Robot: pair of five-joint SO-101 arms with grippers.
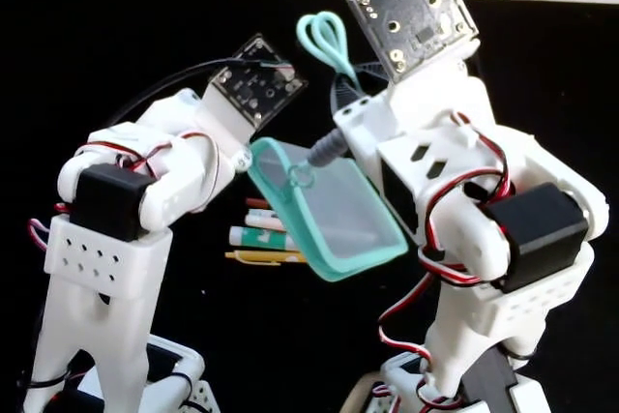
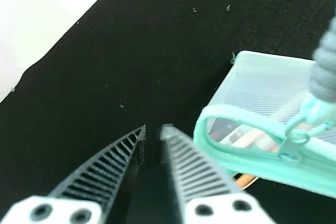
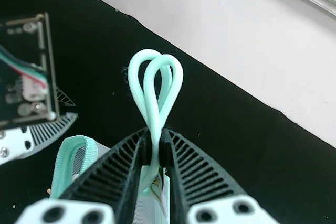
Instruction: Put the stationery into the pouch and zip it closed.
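The teal mesh pouch [image 1: 334, 210] hangs tilted above the black table, its zipper edge [image 2: 247, 153] partly open with a ring pull [image 2: 295, 139]. My right gripper [image 3: 155, 148] is shut on the pouch's teal cord loop [image 3: 157, 80], which sticks up past the fingers [image 1: 324, 38]. My left gripper [image 2: 152, 129] is just beside the pouch's open end, its fingers close together with nothing between them. Several pens [image 1: 261, 236] lie on the table, partly under the pouch. Pens show through the mesh [image 2: 247, 137]; I cannot tell whether they are inside or beneath.
The black table cloth [image 1: 116, 36] ends at a white surface [image 3: 236, 30] along the far side. The left arm's camera board [image 3: 23, 72] is close beside my right gripper. Red and black wires [image 1: 455, 200] run along the right arm.
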